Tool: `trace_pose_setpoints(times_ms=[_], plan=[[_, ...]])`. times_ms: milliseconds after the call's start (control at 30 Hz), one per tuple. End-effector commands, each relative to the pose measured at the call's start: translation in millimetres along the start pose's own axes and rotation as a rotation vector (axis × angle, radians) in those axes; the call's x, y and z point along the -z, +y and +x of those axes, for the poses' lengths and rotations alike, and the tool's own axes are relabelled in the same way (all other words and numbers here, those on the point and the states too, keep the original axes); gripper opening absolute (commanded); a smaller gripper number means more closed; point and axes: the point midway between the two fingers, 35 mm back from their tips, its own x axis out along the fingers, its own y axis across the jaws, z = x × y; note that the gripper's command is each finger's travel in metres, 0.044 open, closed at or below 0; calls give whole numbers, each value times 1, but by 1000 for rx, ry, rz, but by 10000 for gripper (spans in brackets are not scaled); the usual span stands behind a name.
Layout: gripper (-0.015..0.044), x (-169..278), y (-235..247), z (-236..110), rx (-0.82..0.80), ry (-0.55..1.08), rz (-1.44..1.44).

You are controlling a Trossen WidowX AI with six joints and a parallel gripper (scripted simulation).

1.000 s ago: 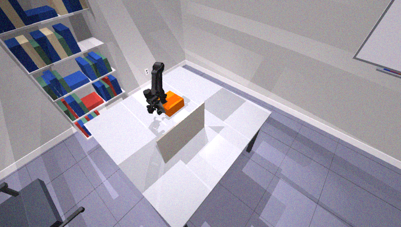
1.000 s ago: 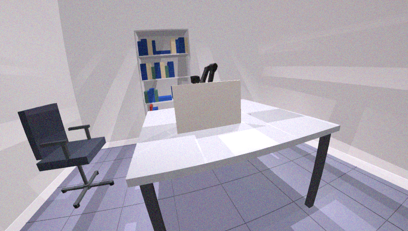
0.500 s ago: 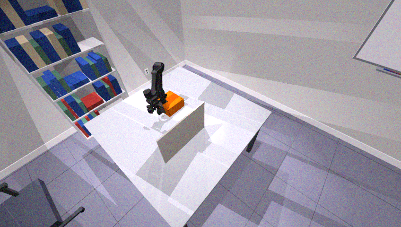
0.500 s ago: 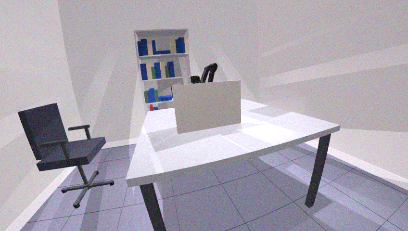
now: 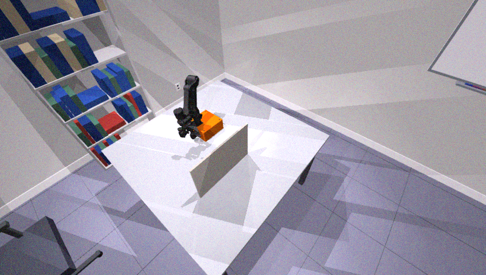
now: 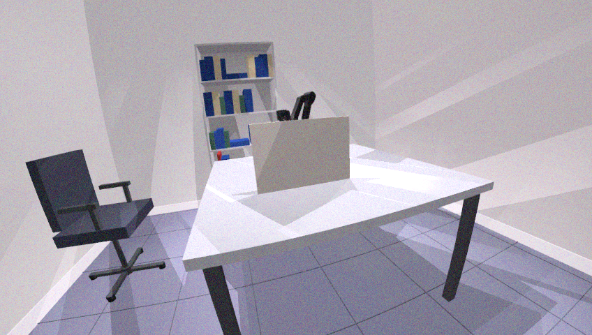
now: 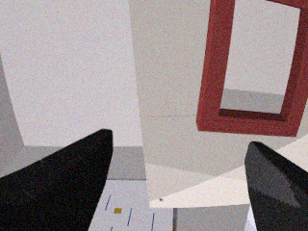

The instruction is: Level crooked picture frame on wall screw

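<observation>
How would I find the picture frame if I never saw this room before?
Find the white table, then the beige board standing upright on it. On the side facing the black arm hangs the picture frame: a red rectangle with a pale middle, the only red thing on that board.

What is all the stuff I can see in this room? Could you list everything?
Picture frame: one, red, hanging on the beige panel, seen by the wrist camera.
Wall panel: one, beige, upright on the table.
Table: one, white top, dark legs.
Block: one, orange, on the table under the arm.
Bookshelf: one, white, with blue, green, tan and red books, by the wall.
Office chair: one, dark, beside the table.
Whiteboard: one, white, on the wall.
Arm: one, black, on the orange block.
Gripper: one, black fingers apart, holding nothing.
</observation>
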Motion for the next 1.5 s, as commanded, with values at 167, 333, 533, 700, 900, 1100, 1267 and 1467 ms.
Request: trace_pose_setpoints(times_ms=[167,333,533,700,900,1100,1267,1467], plan=[[260,0,-1,0,2,2,10],[260,0,-1,0,2,2,10],[260,0,-1,0,2,2,10],[260,0,-1,0,2,2,10],[260,-4,-8,15,1,1,3],[260,-4,-33,52,-1,3,8],[260,-2,-40,61,-3,3,10],[260,-3,-40,60,-3,3,10]])
